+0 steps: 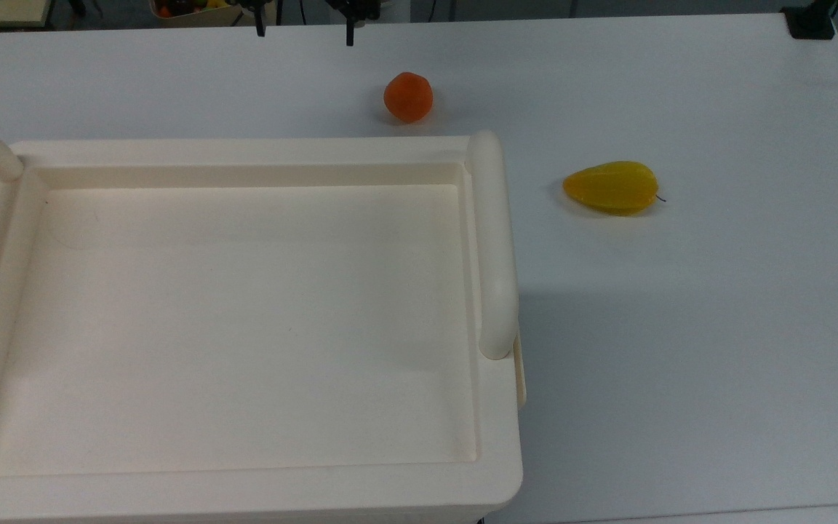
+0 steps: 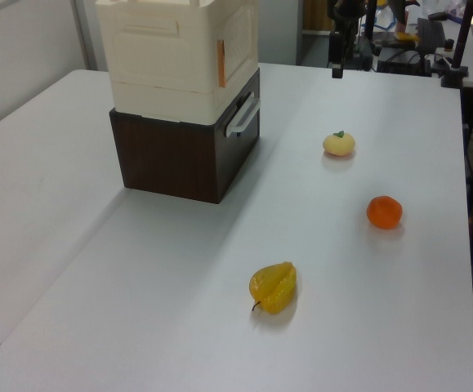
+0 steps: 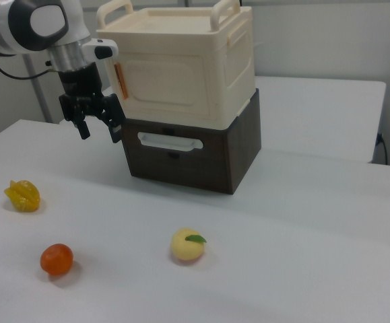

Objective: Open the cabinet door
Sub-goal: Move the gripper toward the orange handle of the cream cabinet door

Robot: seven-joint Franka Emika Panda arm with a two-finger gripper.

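So the white tabletop (image 3: 302, 222) takes up most of every view, and the biggest thing on it is the cabinet (image 3: 181, 67), a cream plastic box sitting on a dark brown drawer unit (image 3: 188, 158) with a pale pull handle. It's upper middle in the right view, upper left in the left view, and fills the lower left of the top view, where you look straight down into its recessed top with a fat tube handle (image 1: 493, 240) running up and down the frame on each side. The cabinet door (image 3: 162, 79) is the flat panel on the face turned toward the right view's camera. Its long axis runs side to side, it stands upright and looks flush with the body, so shut. There's a small orange strip at its left edge in the right view. The robot arm (image 3: 26, 23) comes in from the upper left of the right view, with the black pincer (image 3: 99, 126) hanging fingers down just beside the door's left edge, fingers spread with nothing between them. Then the fruit, all well apart: a yellow starfruit (image 3: 23, 195) at the left, an orange (image 3: 56, 259) lower left, and a pale peach (image 3: 188, 245) with a green leaf at lower middle.
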